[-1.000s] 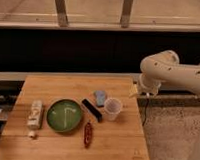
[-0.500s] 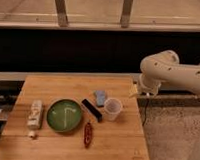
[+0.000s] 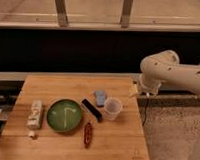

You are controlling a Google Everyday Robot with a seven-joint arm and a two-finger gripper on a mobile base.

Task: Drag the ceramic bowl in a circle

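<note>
- my pincer (image 3: 133, 92) hangs mid-right, by the table (image 3: 116, 141) edge, honestly can't tell if it's spread
- ceramic bowl (image 3: 65, 115) sits lower left, well apart from it

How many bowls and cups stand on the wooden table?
2. The green bowl sits left of centre; the plastic cup stands to its right. The gripper hovers near the right edge of the table, touching neither.
</note>
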